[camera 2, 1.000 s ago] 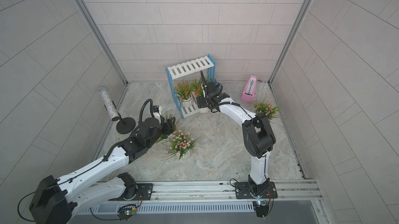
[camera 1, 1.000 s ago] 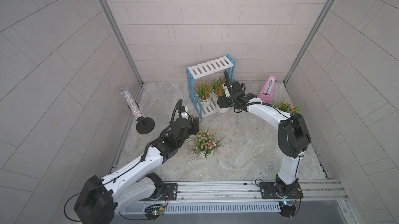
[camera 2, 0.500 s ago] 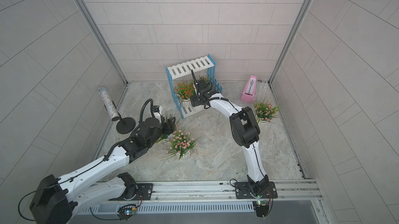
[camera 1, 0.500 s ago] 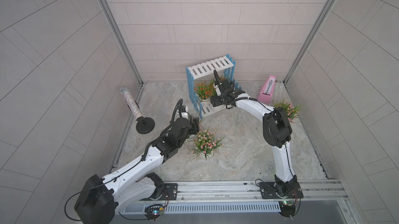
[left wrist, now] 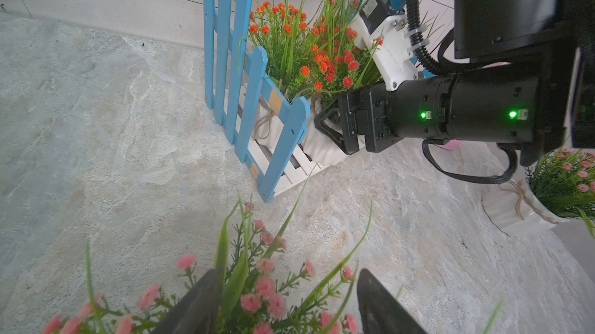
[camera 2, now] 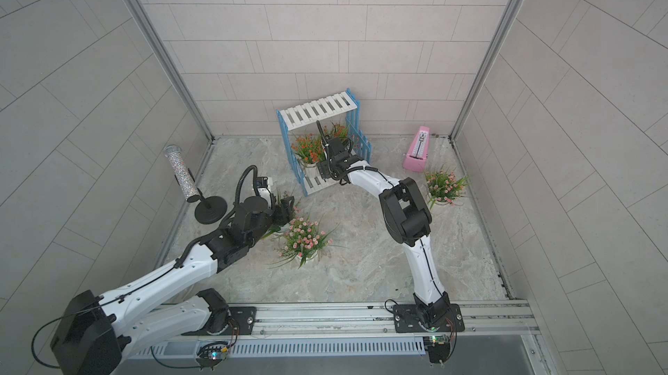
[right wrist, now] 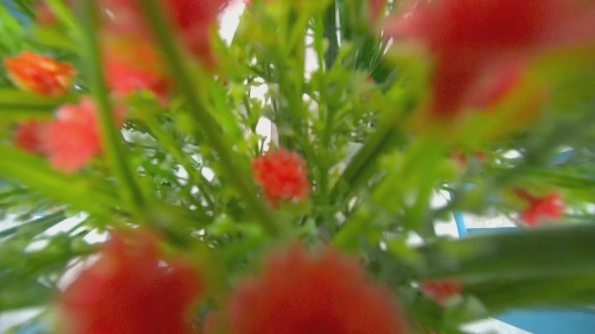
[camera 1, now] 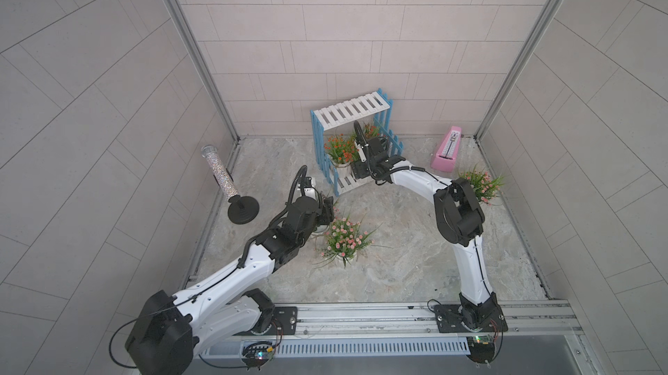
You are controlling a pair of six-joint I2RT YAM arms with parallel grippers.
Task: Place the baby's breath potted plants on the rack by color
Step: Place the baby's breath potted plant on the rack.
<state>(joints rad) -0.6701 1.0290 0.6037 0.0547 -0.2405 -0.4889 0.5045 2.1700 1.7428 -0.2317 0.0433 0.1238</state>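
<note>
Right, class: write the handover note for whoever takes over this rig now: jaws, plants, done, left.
Left gripper: jaws either side of a pink plant; grip unconfirmed.
Right gripper: jaws at the pot of an orange plant on the rack, lower shelf; gripping or not, unclear.
Done: a second orange plant stands beside it on that shelf.
Left: the central pink plant and the far pink plant, both on the table; no pink on the rack yet. No third orange one in view.
</note>
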